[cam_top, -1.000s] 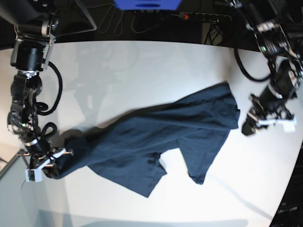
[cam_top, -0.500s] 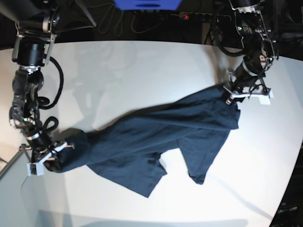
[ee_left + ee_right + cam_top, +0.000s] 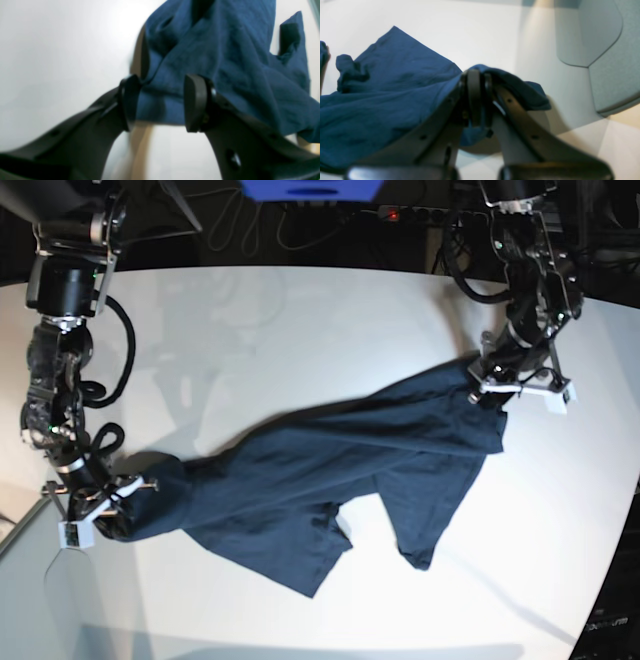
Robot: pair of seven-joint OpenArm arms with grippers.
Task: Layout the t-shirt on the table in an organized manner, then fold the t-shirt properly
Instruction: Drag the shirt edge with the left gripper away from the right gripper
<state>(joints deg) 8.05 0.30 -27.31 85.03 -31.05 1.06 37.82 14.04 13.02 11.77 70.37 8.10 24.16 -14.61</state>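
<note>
The dark navy t-shirt (image 3: 330,470) lies crumpled in a diagonal band across the white table (image 3: 300,320), from lower left to upper right. My right gripper (image 3: 112,515) is at the shirt's lower-left end. In the right wrist view it (image 3: 476,100) is shut on a fold of the t-shirt (image 3: 382,100). My left gripper (image 3: 490,385) is at the shirt's upper-right corner. In the left wrist view it (image 3: 160,105) is open, its fingers (image 3: 196,102) straddling the edge of the t-shirt (image 3: 225,62) on the table (image 3: 50,50).
A pale grey box corner (image 3: 607,50) stands close to my right gripper, and also shows in the base view at the lower left (image 3: 30,600). Cables and a power strip (image 3: 430,215) lie beyond the table's far edge.
My left gripper has moved from the bare table right of the shirt up onto the shirt's upper-right corner. My right gripper has barely moved, still holding its end.
</note>
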